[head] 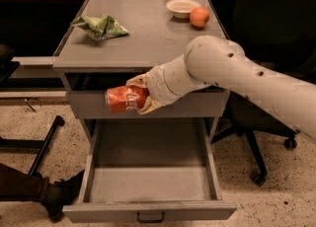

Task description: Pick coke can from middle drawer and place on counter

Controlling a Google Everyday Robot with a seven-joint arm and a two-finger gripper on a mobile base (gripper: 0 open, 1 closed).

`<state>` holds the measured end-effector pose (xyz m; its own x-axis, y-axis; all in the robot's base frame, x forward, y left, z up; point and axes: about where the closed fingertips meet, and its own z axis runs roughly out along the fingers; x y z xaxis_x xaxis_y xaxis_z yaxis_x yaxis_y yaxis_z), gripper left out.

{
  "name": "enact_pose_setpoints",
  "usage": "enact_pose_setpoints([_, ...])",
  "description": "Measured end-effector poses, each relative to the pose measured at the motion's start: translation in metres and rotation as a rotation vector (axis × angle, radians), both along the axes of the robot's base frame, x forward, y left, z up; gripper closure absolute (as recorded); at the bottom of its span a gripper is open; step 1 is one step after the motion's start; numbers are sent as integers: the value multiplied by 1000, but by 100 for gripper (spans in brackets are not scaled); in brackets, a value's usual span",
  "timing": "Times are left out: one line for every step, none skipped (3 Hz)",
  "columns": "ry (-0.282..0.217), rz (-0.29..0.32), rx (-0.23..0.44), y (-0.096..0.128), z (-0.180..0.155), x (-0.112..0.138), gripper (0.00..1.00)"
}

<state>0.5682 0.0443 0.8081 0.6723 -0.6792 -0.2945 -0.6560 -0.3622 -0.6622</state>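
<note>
Gripper [140, 94]: in front of the closed top drawer [210, 105], just under the tabletop [148, 38] edge, above the middle drawer [148, 184]
Jaws: clamped on the coke can [123, 98], 1 finger above it and 1 below
Coke can: held sideways in the air, silver end facing left, well clear of the drawer floor
Middle drawer: standing open, pulled out toward the camera
Tabletop: 1 crumpled green bag [100, 26] at rear left; 1 white bowl [181, 7] and 1 orange [199, 17] just beside each other at rear right
</note>
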Motion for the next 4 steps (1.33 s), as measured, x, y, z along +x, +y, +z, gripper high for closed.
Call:
enact_pose_setpoints([-9,6,-18,1,7,5,100])
enact_pose_setpoints([-59,13,-81,-5,35,34,100])
enact_pose_setpoints([-169,-50,-120,-17,79,86,100])
enact_pose_setpoints([-264,-181,-170,-45,97,133,100])
